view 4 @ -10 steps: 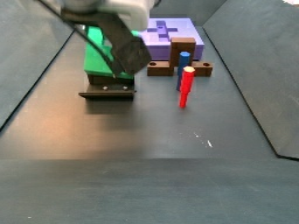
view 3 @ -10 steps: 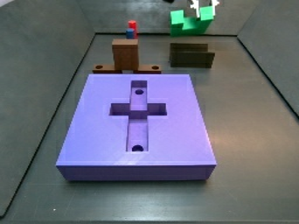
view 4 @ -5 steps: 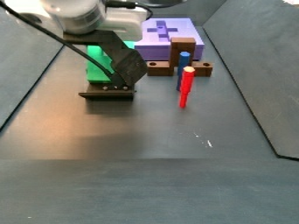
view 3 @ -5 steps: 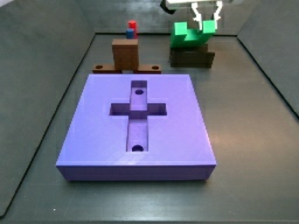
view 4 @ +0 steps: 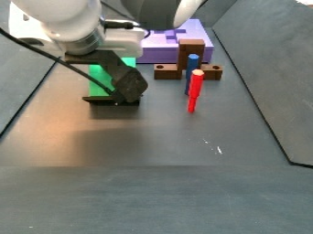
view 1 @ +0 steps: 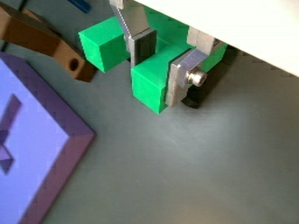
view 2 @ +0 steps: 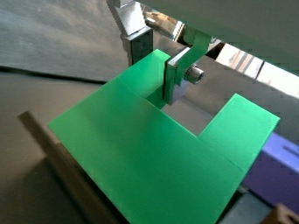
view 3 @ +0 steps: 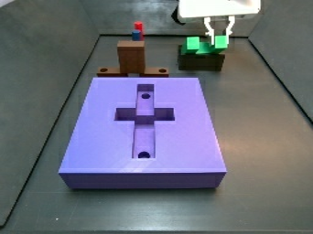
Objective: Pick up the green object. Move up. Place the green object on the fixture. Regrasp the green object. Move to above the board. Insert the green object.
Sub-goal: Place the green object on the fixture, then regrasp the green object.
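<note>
Dark grey floor enclosed by low dark walls. The board [view 3: 145, 128] lies near the middle, cross recess and two holes uppermost. Beyond it stands a brown wooden block [view 3: 131, 56] with a red and a blue peg [view 4: 193, 89] nearby. The green object [view 3: 202, 45] sits in the fixture [view 3: 200, 62] at the far end. The gripper [view 3: 215, 37] is directly over the fixture, its silver fingers [view 1: 181, 77] clamped on one prong of the green object, seen in both wrist views.
</note>
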Robot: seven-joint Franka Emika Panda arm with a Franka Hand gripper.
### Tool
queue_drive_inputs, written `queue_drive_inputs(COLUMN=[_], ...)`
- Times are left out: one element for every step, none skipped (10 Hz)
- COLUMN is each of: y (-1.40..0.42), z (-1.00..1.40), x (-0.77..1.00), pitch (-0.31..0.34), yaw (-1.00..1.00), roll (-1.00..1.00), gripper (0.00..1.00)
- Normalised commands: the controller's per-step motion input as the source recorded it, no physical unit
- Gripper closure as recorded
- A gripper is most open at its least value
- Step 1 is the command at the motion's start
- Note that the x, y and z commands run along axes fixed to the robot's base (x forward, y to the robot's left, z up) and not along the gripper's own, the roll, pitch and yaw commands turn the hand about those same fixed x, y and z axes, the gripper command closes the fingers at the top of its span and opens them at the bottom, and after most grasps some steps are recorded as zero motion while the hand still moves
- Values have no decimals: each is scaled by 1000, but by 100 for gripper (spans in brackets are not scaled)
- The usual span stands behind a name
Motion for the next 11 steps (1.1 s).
queue_drive_inputs(y=[-111,-74,0,-106,-246,-243,-246,-226,-174,-123,-137], z=[0,0,0,814,543,366,306,274,209,60,46], x=[0,-17,0,0,74,37,51,160,260,246,194], pitch=[0,-14,0,51,174,254,269,163,23,0,0], yaw=[-11,0,0,183,197,154,146,131,123,89,29], roll=[86,86,0,837,1000,1000,1000,1000,1000,1000,1000], gripper=[100,100,0,0,0,0,0,0,0,0,0])
